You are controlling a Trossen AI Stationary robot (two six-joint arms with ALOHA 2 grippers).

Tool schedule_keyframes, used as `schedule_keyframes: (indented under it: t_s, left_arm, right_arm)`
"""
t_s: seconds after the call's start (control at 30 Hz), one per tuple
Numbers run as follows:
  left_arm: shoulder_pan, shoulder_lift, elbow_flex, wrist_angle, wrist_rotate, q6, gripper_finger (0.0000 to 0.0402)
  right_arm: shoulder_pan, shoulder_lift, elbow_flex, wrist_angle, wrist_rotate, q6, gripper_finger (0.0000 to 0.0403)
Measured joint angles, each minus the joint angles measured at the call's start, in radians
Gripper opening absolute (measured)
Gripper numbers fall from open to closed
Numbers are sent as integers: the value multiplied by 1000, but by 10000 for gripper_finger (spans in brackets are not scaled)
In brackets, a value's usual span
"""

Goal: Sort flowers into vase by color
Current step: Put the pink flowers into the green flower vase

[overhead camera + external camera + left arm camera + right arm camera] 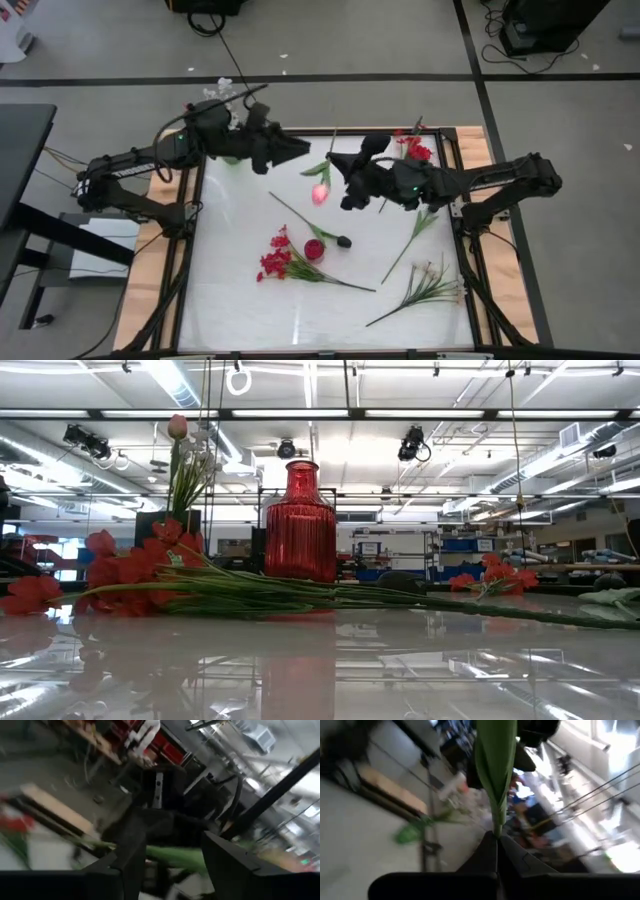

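Though hidden low, the right hand (496,837) pinches a green stem (495,760).

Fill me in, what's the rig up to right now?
Sorting flowers by color. The right hand is shut on the green stem of a pink tulip, held over the table's far middle. The left hand sits near the middle, fingers apart, next to that flower. Red blooms, a white spray and a red vase wait on the table.
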Motion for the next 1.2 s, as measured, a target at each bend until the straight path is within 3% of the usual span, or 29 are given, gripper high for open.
schedule_keyframes:
  t_s: [0.27,0.4,0.53,0.73,0.97,1.2]
  left_arm:
    - [-23,-27,0,-27,-11,447,188]
    - [-52,-20,0,-155,-28,547,188]
    - [-94,19,-2,-298,-87,606,188]
    - [-124,73,0,-242,-133,606,188]
    - [-127,93,0,-204,-128,577,180]
    - [-127,110,0,-163,-128,546,137]
  right_arm:
    - [-71,-84,0,-121,-278,516,5]
    - [-123,-94,0,-165,-410,768,5]
    - [-169,-92,0,-153,-554,920,5]
    - [-191,-70,0,-153,-685,1008,5]
    - [-180,-65,0,-149,-687,1008,4]
    - [-184,-65,0,-133,-681,1016,4]
